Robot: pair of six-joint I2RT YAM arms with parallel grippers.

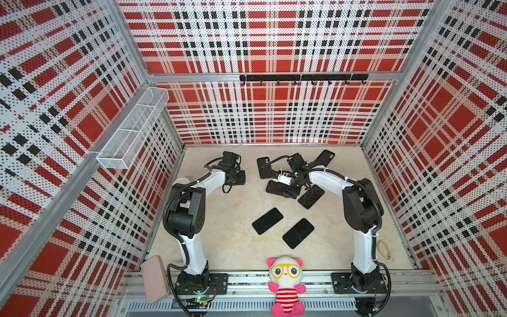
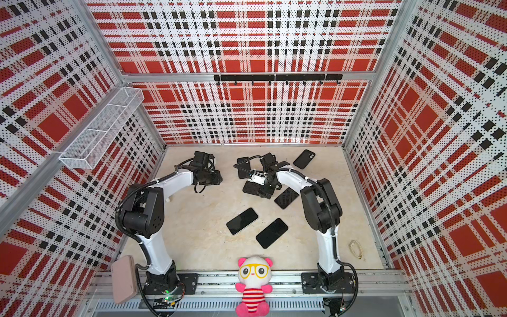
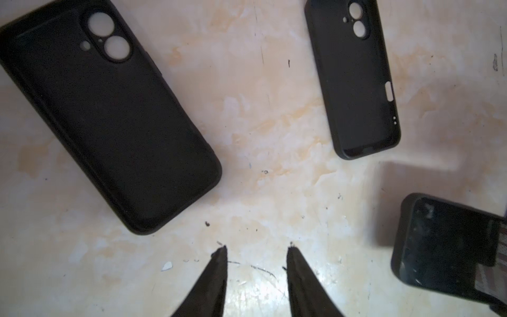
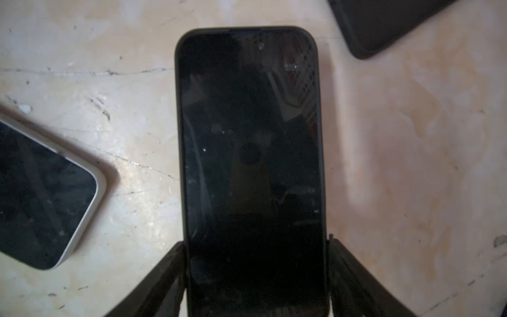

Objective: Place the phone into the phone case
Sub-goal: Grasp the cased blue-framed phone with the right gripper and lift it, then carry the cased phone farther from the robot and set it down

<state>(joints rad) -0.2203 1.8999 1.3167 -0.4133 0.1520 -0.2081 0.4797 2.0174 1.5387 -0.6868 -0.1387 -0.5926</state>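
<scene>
Fingers of the right claw [image 4: 256, 243] press against both long edges of the phone [image 4: 249, 137], gripping it screen up. The phone sits inside a black phone case [image 4: 274, 28], whose rim frames the glass. Whether it lies flat on the counter [image 4: 397, 164] or is lifted slightly cannot be told. A white-edged phone [image 4: 41, 197] lies just beside it. The left claw [image 3: 257, 247] hangs over bare counter, its fingers apart with nothing between them. Near it lie a large empty case [image 3: 109, 115] and a farther empty case [image 3: 354, 82]. In a top view, two more phones [image 1: 267, 221] [image 1: 298, 233] lie toward the front, apart from both arms.
</scene>
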